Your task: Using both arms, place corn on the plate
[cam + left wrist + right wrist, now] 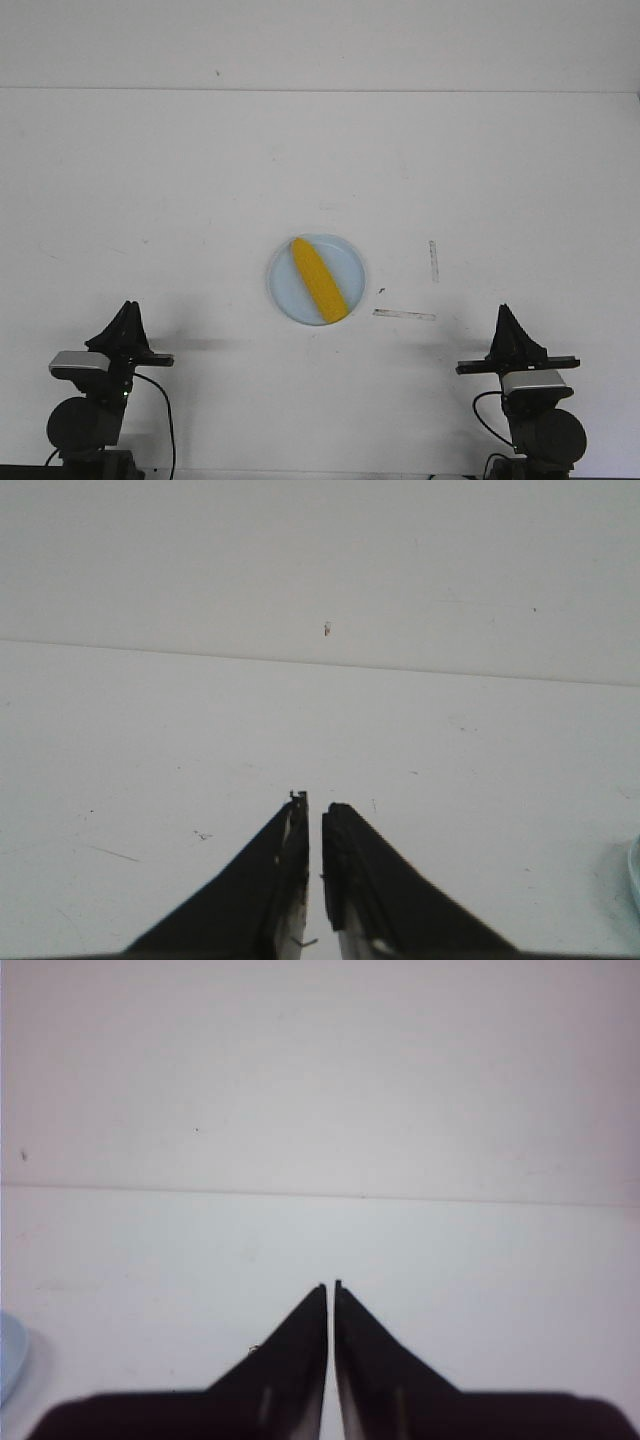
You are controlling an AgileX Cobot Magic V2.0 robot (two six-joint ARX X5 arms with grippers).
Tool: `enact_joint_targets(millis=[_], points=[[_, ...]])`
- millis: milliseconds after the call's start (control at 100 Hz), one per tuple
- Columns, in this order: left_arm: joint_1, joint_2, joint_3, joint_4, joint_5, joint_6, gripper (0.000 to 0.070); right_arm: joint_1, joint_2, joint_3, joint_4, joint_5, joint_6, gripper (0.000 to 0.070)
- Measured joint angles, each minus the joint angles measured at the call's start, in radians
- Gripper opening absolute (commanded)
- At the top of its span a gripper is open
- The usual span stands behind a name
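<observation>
The yellow corn [319, 279] lies diagonally on the pale blue plate [349, 261] in the middle of the white table. My left gripper [128, 312] rests at the near left, shut and empty, far from the plate; in the left wrist view its tips [315, 808] point over bare table, with a sliver of the plate's rim [635, 873] at the frame's edge. My right gripper [506, 317] rests at the near right, shut and empty; in the right wrist view [330, 1287] the plate's rim [8, 1355] shows at the frame's edge.
Two strips of clear tape [404, 315] [434, 260] lie on the table right of the plate. The table's far edge meets a white wall [320, 40].
</observation>
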Motion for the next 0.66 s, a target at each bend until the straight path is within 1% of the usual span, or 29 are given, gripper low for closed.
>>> enact_joint_targets(millis=[660], points=[[0.0,0.0,0.0,0.0,0.0,0.0,0.004,0.0,0.0,0.0,0.0,0.0,0.0,0.0014]])
